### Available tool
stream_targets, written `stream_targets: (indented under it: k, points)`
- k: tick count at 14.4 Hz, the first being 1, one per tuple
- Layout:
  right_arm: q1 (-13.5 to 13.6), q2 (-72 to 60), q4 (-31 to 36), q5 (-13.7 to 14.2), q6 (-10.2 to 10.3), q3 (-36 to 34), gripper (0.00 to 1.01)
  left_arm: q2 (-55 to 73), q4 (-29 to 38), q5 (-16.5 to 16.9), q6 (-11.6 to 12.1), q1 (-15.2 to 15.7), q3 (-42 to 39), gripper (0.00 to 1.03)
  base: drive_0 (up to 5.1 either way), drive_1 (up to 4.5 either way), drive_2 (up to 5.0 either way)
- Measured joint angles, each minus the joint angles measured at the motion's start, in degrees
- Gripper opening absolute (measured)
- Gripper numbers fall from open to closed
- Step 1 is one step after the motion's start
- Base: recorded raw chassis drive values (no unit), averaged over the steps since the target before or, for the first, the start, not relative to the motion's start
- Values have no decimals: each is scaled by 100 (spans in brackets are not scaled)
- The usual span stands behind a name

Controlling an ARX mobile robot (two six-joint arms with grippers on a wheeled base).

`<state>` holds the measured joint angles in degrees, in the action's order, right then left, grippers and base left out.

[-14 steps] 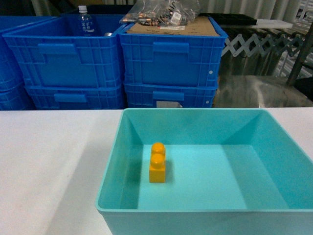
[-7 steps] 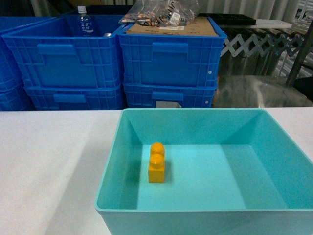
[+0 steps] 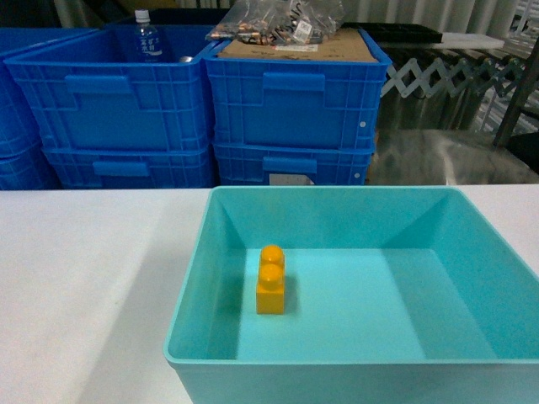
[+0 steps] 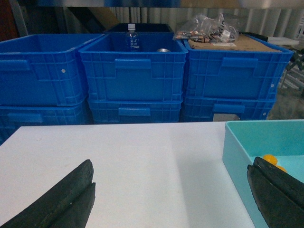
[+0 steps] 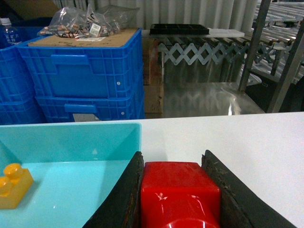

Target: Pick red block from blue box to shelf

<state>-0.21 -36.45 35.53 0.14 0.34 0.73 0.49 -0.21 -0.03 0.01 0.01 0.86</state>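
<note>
While the head camera shows only a yellow-orange brick [image 3: 271,280] left on the floor of the blue box [image 3: 337,192], we find the red block [image 5: 179,192] clamped between the two dark pads of our right gripper [image 5: 180,190], seen from the right wrist with its stud turned toward the lens at 6 o'clock. The block sits squarely between the jaws, touching both, above the white table [image 5: 237,137] just past the box's right rim. Our left gripper [image 4: 171,194] hangs with its jaws wide apart over the table, the box edge at its 3 o'clock; we judge it plays no part in the carry. The shelf is not plainly identified from here: steel uprights and rails [image 5: 275,42] show at about 1 o'clock from the right wrist, well apart from the block. Stacked dark blue crates [image 5: 83,71] stand at 11 o'clock behind the table, which we would steer clear of.
</note>
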Motion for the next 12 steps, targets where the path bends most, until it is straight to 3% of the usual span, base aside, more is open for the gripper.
stream_targets:
  k: [7, 12]
  points:
    - [20, 1576, -1473, 0, 0, -2, 29, 0, 0, 0, 0, -2, 0, 98, 0, 0, 0]
    - [20, 2177, -2076, 0, 0, -4, 29, 0, -2, 0, 0, -2, 0, 98, 0, 0, 0]
